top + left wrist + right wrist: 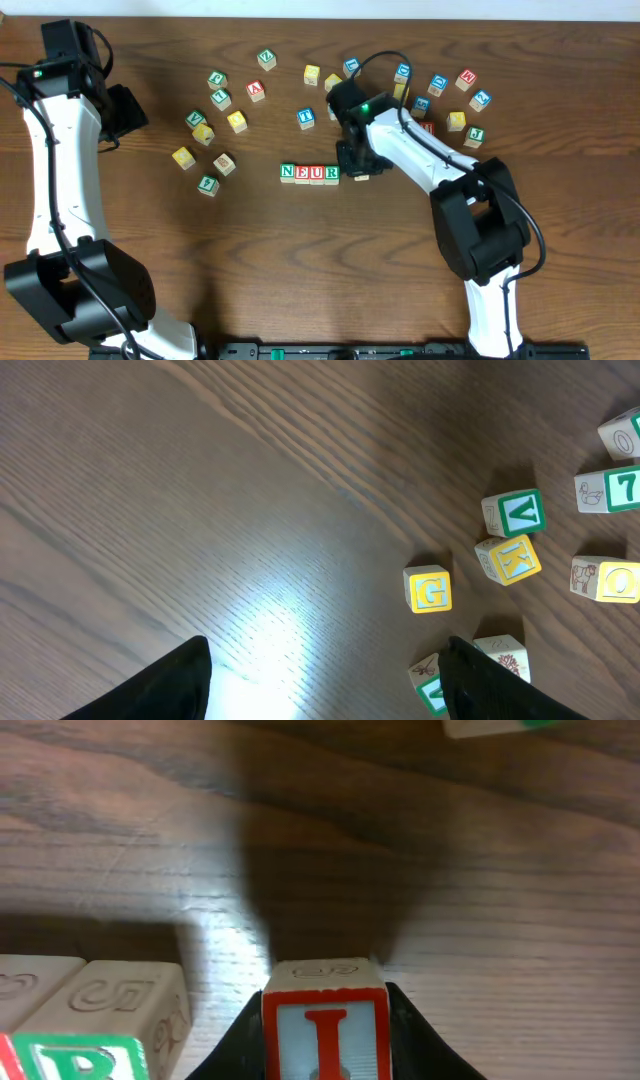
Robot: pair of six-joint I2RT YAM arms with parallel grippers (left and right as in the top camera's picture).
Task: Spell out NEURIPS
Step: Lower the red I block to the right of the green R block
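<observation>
Right fingers (420, 1045) are closed on the I cube (325, 1035). It is red-framed and gripped on both side faces, with the letter upright to the wrist cam. Whether its bottom edge is seated on the worktop (450, 870) can't be told. The I cube is held just right of the R cube (85, 1060), which ends the N-E-U-R row (310, 173). A strip of worktop is seen between the two, so the edges are not touching. Bare wood is seen ahead of the I cube, up to a green-edged cube (490, 728) cut by the top frame edge. In overhead, room is left right of and below the row. Loose cubes (440, 95) are crowded toward the far edge, around the right arm (420, 155).

Left fingers (195, 675) are spread wide with nothing between them, over the worktop at far left, well apart from the row. The G cube (430, 590) is nearest, near one finger. The K cube (510, 558) and V cube (520, 512) are close together beyond it.
</observation>
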